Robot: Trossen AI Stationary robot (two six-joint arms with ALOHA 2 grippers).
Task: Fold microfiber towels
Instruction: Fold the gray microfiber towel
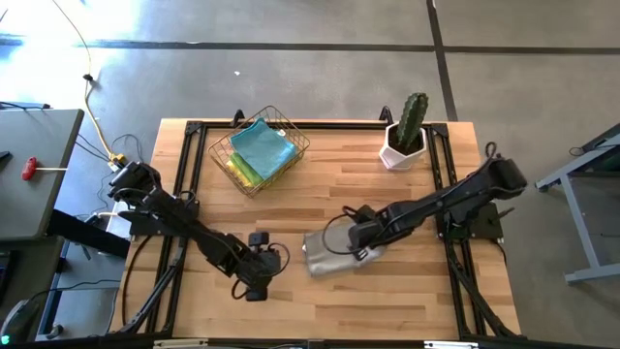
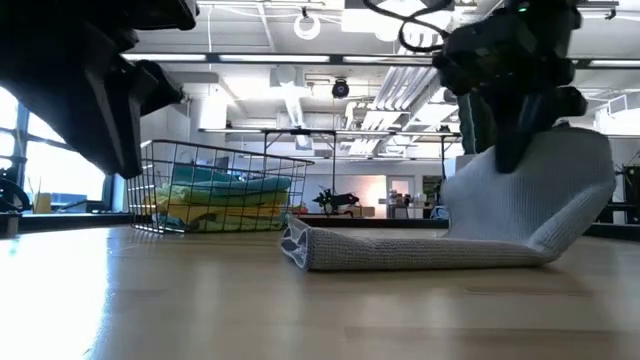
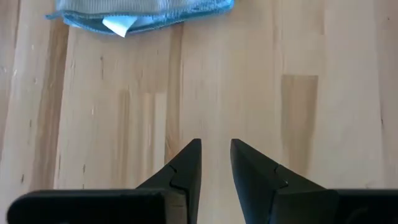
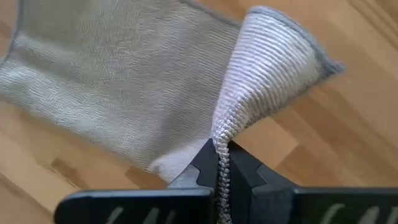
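Near the front middle of the light wooden table (image 1: 407,281), a soft grey microfiber towel (image 1: 334,255) is lying partly folded, its left part resting flat on the boards while its right edge is being lifted into a raised flap, as the low view shows (image 2: 540,190). The right gripper (image 1: 366,250) is pinching that raised edge, its two dark fingers (image 4: 202,167) pressing tight together with the ribbed grey cloth caught between them. The right arm is reaching in from the right side of the table to the towel. Well to the left of the towel, the left gripper (image 1: 254,289) is hovering over bare wood near the front edge, its fingers (image 3: 186,163) standing slightly apart and holding nothing; in the left wrist view an edge of cloth with a small white tag (image 3: 118,25) is showing farther off on the boards. Toward the back of the table, left of centre, a wire basket (image 1: 258,148) is holding the other towels in a stack, a light blue towel (image 1: 262,147) lying on top and a yellow towel (image 1: 242,171) peeking out beneath it. At the back right corner, a green cactus in a white pot (image 1: 405,134) is standing upright, well apart from the towel.
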